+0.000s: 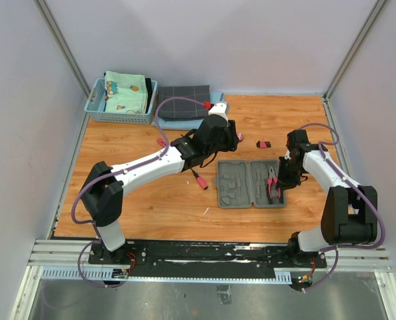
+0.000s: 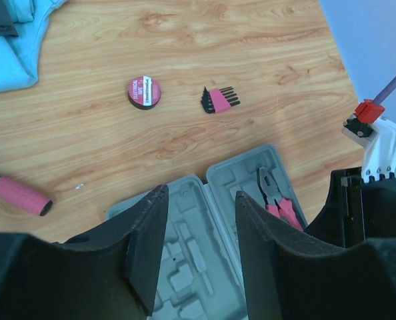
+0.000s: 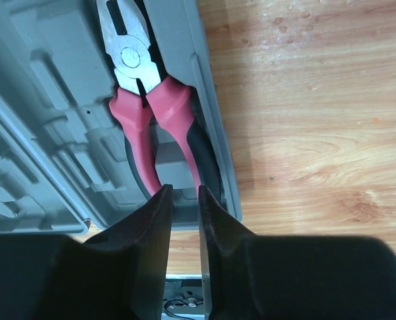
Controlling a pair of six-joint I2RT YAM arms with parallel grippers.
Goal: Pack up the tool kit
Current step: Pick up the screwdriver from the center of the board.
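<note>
At 11 o'clock on the counter [image 1: 131, 200] we see a light blue basket [image 1: 98, 107], and just beside it at its 3 o'clock a dark checked cloth [image 1: 183, 102]. The left tool [image 2: 199, 197] hangs above the counter with its fingers [image 2: 148, 247] spread and nothing between them. In its own view it sits over the middle seam of the grey case [image 1: 235, 185]. A pink-handled screwdriver [image 1: 199, 179] lies on the wood at the case's 9 o'clock, near it but apart. Beyond the case, the round tape [image 2: 144, 93] lies flat, with the hex key set [image 2: 219, 100] at its 3 o'clock, the two apart. The case lies open and flat at about 4 o'clock from the counter's middle. Its right half holds the pliers [image 3: 148, 100], head towards 12 o'clock in the top view. The right tool [image 3: 183, 193] is poised over the ends of the handles, fingers drawn almost together with only a thin slit, pinching nothing. We cannot tell whether it touches the pliers.
</note>
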